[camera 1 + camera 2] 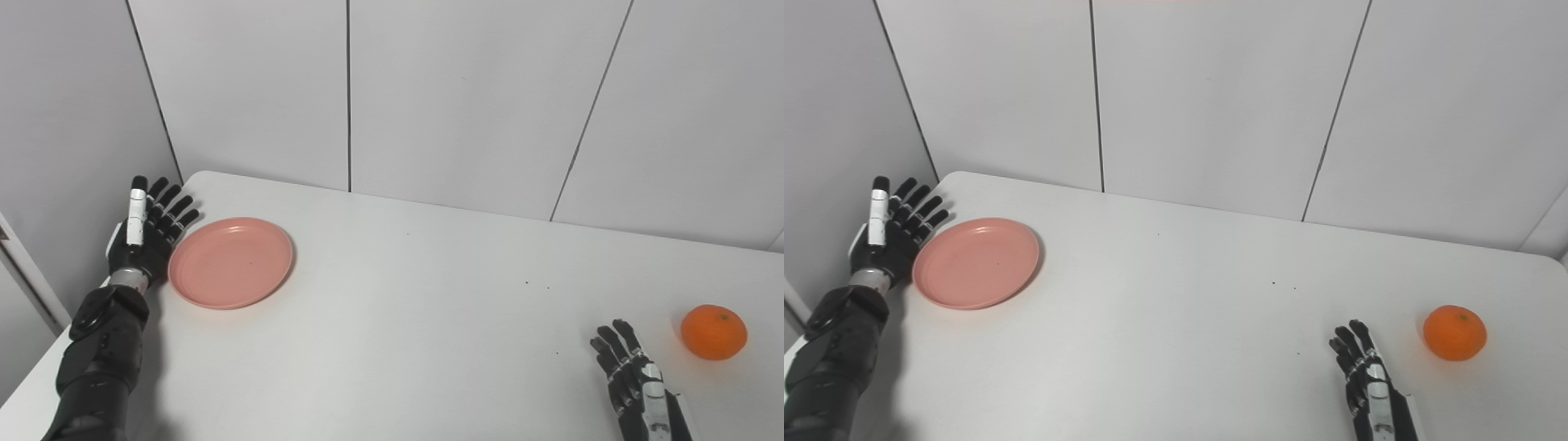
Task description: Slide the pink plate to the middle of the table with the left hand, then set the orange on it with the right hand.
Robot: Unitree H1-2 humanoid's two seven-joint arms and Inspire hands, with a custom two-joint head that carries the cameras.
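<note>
While both hands, left hand (146,236) and right hand (637,383), lie spread and empty, the round pink plate (230,262) sits bare.

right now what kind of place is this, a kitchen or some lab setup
Most likely a lab or test booth, not a kitchen: a bare white table boxed in by plain grey wall panels, with only a pink plate and an orange set out as props.

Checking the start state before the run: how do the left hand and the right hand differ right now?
The left hand stands by the pink plate at its left rim; the right hand sits apart from the orange. The left hand is far on the table, the right hand near the front edge. Both are open, holding nothing.
</note>
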